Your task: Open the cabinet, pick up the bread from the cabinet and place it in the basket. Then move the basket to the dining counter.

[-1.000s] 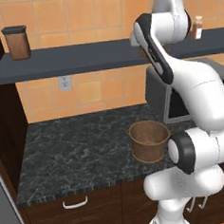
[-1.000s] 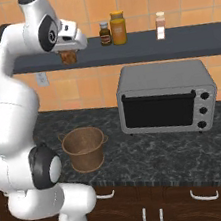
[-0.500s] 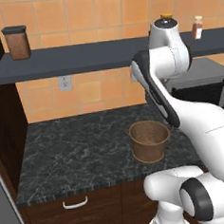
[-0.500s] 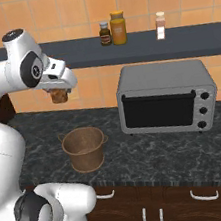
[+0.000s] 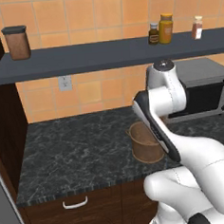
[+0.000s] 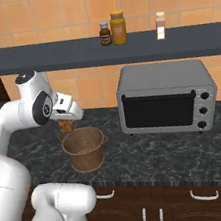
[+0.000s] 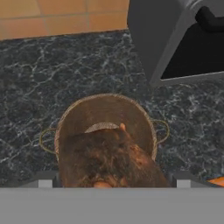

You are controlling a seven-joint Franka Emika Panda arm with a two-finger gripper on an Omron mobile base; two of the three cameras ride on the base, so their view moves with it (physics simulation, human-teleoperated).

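My gripper is shut on the bread, a small brown lump. It hangs just above the rim of the brown woven basket. The basket stands upright on the black marbled countertop, left of the toaster oven. In the hand view the bread fills the gap between my fingers, with the basket's round mouth directly beneath it. From the left base view my arm covers part of the basket. The dining counter is out of view.
A grey toaster oven stands right of the basket. Above is a dark shelf with spice jars and a brown canister. Shut cabinet doors sit under the counter, and a dark wood panel closes the left end.
My arm has swung down from shelf height, carrying the bread to just above the basket. The basket has stayed in place.
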